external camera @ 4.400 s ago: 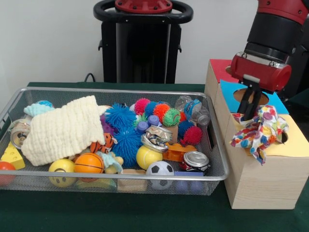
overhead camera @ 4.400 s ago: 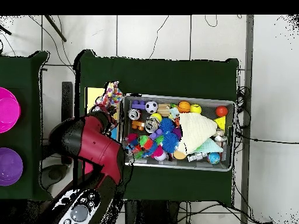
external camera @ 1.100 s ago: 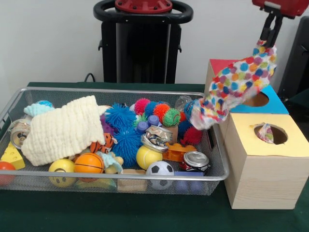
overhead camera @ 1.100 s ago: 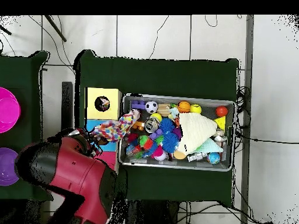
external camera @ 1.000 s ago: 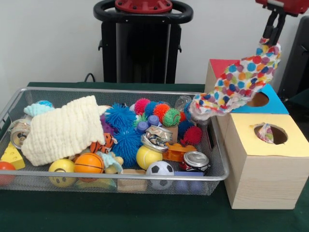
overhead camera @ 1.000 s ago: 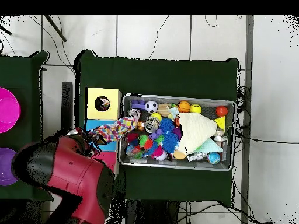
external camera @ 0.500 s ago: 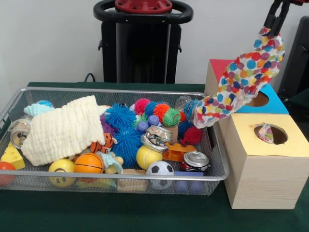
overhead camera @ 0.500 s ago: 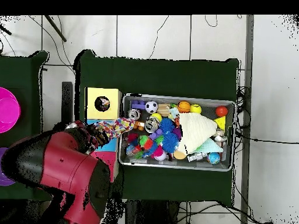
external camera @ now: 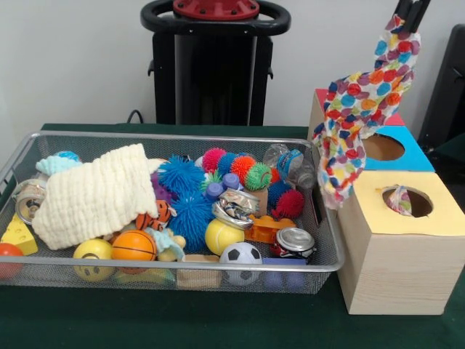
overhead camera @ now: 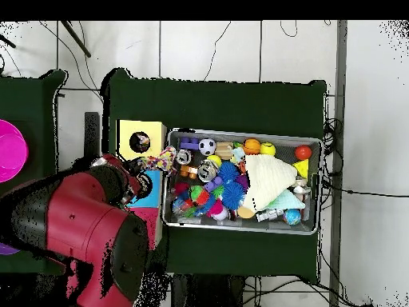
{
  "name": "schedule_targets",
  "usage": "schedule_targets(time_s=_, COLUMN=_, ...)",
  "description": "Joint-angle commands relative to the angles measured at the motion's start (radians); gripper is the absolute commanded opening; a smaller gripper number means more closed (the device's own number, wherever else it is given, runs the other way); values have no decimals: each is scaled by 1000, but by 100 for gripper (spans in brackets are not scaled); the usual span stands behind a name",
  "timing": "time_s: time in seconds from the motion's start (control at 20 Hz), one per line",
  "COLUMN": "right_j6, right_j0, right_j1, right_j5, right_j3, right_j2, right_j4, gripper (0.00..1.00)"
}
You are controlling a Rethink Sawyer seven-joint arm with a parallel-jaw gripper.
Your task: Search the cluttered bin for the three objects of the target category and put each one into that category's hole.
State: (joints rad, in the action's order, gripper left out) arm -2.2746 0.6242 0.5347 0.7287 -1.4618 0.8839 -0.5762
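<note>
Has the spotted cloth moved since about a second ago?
Yes. The spotted cloth has risen and swung right, from draping out over the wire bin to hanging beside the wooden box, gripped by the end effector.

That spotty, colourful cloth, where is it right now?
In the front view the polka-dot cloth hangs in the air from the gripper at upper right, dangling over the wooden boxes beside the wire bin.
</note>
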Motion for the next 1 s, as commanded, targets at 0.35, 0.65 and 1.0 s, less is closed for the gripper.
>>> schedule_targets(time_s=0.35, right_j6=-155, right_j0=-75, right_j1=43, right_j5=205, right_j3=140, right_j2=-2, right_j4=82, gripper=0)
schedule_targets(time_s=0.65, right_j6=-204, right_j0=-61, right_j1=35, right_j5=266, right_j3=183, right_j2=15, right_j4=93, gripper=0)
schedule_targets(time_s=1.0, right_j6=-265, right_j0=-26, right_j1=46, right_j5=409, right_j3=252, right_j2=65, right_j4=98, gripper=0)
